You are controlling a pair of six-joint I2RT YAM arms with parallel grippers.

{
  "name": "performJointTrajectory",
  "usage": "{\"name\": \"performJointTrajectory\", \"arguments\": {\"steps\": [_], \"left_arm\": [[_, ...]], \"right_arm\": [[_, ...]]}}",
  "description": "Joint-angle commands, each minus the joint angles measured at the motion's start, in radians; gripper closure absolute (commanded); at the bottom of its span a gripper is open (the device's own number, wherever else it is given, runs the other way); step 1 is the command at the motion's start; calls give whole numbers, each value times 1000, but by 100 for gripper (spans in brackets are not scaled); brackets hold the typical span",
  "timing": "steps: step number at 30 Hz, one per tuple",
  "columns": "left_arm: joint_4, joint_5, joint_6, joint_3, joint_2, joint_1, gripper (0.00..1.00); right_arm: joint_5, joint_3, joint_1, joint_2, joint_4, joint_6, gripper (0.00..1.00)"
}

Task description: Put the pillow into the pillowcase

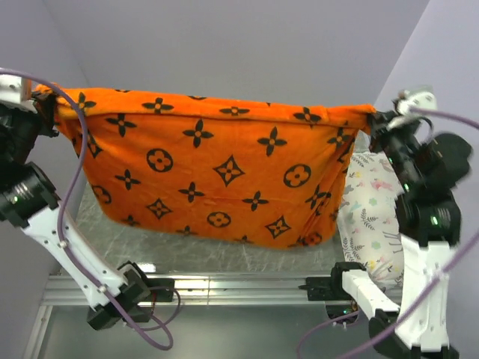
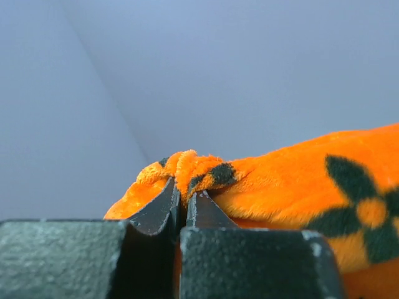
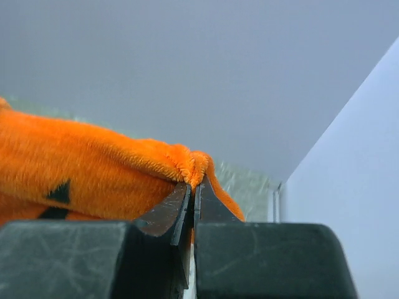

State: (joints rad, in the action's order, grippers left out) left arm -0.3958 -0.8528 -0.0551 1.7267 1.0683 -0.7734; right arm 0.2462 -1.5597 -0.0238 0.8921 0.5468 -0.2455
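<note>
The orange pillowcase [image 1: 217,172] hangs in the air above the table [image 1: 224,258]. It is pulled out wide, and its long side runs left to right, from one arm to the other. The left pincer [image 1: 46,99] is pressed together on the top left corner of the cloth. The right pincer [image 1: 373,120] is pressed together on the top right corner. In both wrist views a little bunch of orange fuzz sits squeezed between the two dark fingers. So the cloth lies between the pincers, and each arm is just as near to its own corner.

The white deer pillow shows on the right. The pillowcase sags and looks puffy, but I cannot tell for sure whether there is a pillow inside it or not. The open end of the pillowcase is hard to find; the pictures do not show it.

The deer pillow [image 1: 370,217] lies under the right arm, partly hidden by the arm and the hanging cloth.
</note>
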Motion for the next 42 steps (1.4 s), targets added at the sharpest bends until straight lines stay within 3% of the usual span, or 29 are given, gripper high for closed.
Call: {"name": "performJointTrajectory", "arguments": {"steps": [1,4,5,6,7,8,9,10,12,13,14,15,18,20,22,26,31,34,36,42], "left_arm": [[25,99,-41,-110,152,45,100],[2,243,-143,-174,223,192,100],[9,288,-185,-182,255,288,100],[12,399,-198,-176,298,330,99],[11,434,-190,-123,417,354,99],[-12,452,-174,-54,497,371,89],[-146,496,-151,53,591,372,79],[-223,533,-117,338,781,367,66],[-427,519,-71,669,954,335,16],[-560,464,-66,905,1049,321,1],[-577,454,-66,937,1052,304,1],[-566,443,-77,901,1024,299,1],[-314,440,-130,290,746,301,1],[-221,469,-190,138,592,327,1],[-241,480,-201,52,547,341,1],[-369,474,-141,48,561,345,1],[-466,359,-161,-50,495,353,1],[-393,406,-163,-215,386,423,1],[-344,466,-146,-351,326,529,1],[-238,537,-49,-539,211,727,1]], "right_arm": [[-87,63,-7,193,-88,-28,100],[-110,40,1,371,-93,-37,100],[-116,29,8,416,-114,-35,100],[-123,-3,13,460,-123,-35,100],[-142,-28,18,513,-134,-37,99],[-215,-58,19,606,-146,-34,86],[-244,-163,19,670,-134,-31,68],[-302,-236,18,726,-107,-17,33],[-377,-449,18,852,20,-14,21],[-369,-482,10,858,54,-11,20],[-342,-485,1,846,77,-9,18],[-267,-443,-10,793,81,-11,11],[-153,-308,-5,678,103,-29,11],[-99,-255,1,644,143,-23,11],[-50,-180,7,601,162,-18,11],[37,-50,13,525,200,-9,10],[129,151,15,404,212,57,9],[179,306,19,297,174,116,7],[171,418,42,231,136,140,7],[110,619,71,157,36,198,6]]}}
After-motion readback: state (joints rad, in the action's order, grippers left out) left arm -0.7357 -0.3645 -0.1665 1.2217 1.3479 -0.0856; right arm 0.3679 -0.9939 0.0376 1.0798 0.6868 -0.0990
